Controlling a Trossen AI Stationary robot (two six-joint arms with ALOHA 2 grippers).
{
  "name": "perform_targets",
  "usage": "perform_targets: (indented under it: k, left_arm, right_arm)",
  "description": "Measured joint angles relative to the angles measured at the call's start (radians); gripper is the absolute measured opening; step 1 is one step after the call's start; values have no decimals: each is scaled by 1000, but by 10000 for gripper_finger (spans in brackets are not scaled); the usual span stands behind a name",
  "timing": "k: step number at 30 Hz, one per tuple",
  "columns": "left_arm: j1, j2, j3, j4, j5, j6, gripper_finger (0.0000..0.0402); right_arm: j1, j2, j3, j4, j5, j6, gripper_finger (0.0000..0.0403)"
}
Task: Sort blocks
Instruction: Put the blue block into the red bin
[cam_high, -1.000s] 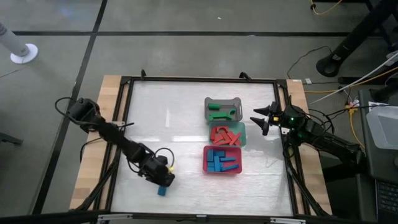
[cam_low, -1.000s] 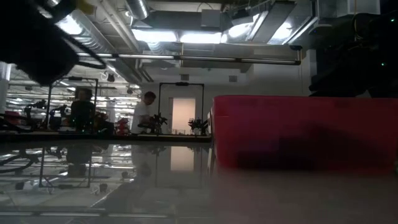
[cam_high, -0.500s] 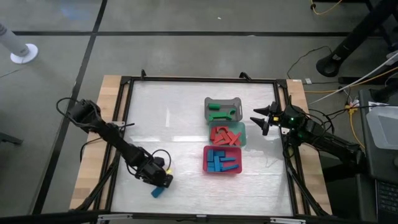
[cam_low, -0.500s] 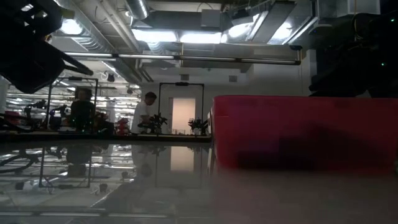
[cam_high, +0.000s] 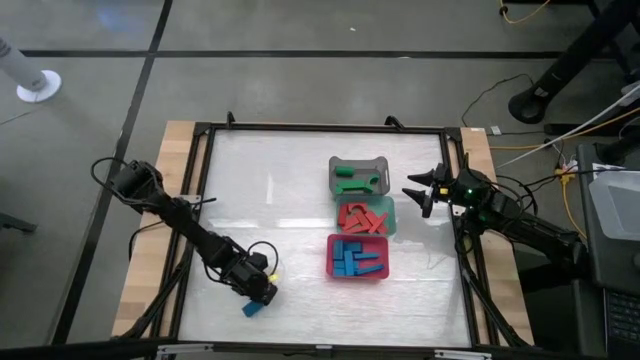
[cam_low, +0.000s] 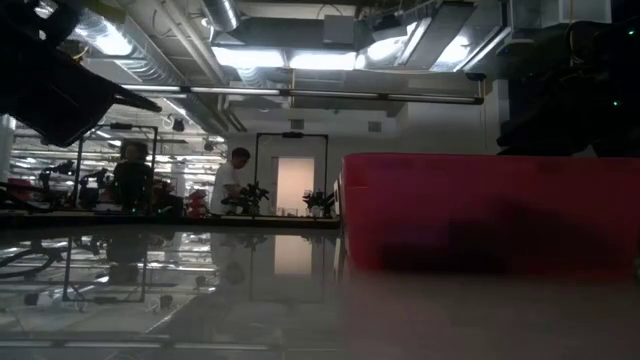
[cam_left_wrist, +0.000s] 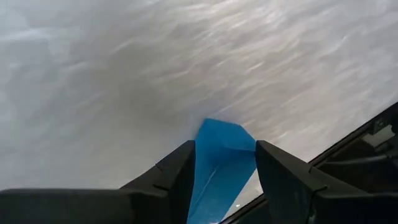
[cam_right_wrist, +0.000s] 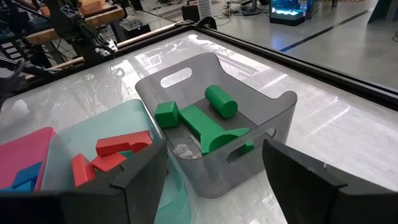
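Note:
One blue block (cam_high: 252, 309) (cam_left_wrist: 221, 158) sits near the table's near edge, left of the trays, between the fingers of my left gripper (cam_high: 262, 294) (cam_left_wrist: 224, 171), which is shut on it. The other blocks lie sorted. Green ones (cam_right_wrist: 211, 121) are in the grey tray (cam_high: 358, 176), red ones (cam_right_wrist: 118, 149) in the teal tray (cam_high: 385, 218), and blue ones in the red tray (cam_high: 357, 257). My right gripper (cam_high: 418, 192) (cam_right_wrist: 214, 180) is open and hangs still by the table's right edge, beside the grey tray. My left gripper pinches the blue block between its two fingers, one finger (cam_left_wrist: 171, 177) on each long side (cam_left_wrist: 205, 155), with the fingers lying along the block. The block's far end (cam_left_wrist: 221, 127) sticks out past the fingertips. Whether the block is off the table I cannot tell.
The three trays stand in a column right of centre; in the low view the red tray (cam_low: 480, 210) fills the right half. A black frame (cam_high: 200, 200) rims the table. Bare tabletop spreads across the left and far parts. People stand in the room behind.
My left gripper has moved slightly toward the table's near-left and lowered onto the blue block. The block has turned from straight to slanted and shifted a little to the left. The right arm has kept still.

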Motion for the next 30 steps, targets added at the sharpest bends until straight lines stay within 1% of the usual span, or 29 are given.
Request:
perform_targets:
  k: [4,11,20,26,30]
  left_arm:
    - [7,-8,-1,7,-15,114,154]
    - [-26,-17,16,-2,-119,209,154]
    - [-100,-17,105,-217,-212,225,154]
    - [-137,-17,155,-225,-239,222,154]
    - [-150,-6,174,-273,-256,221,154]
  right_arm:
    - [0,0,0,0,0,0,264]
    - [0,0,0,0,0,0,264]
    - [0,0,0,0,0,0,264]
    - [0,0,0,0,0,0,264]
    - [0,0,0,0,0,0,264]
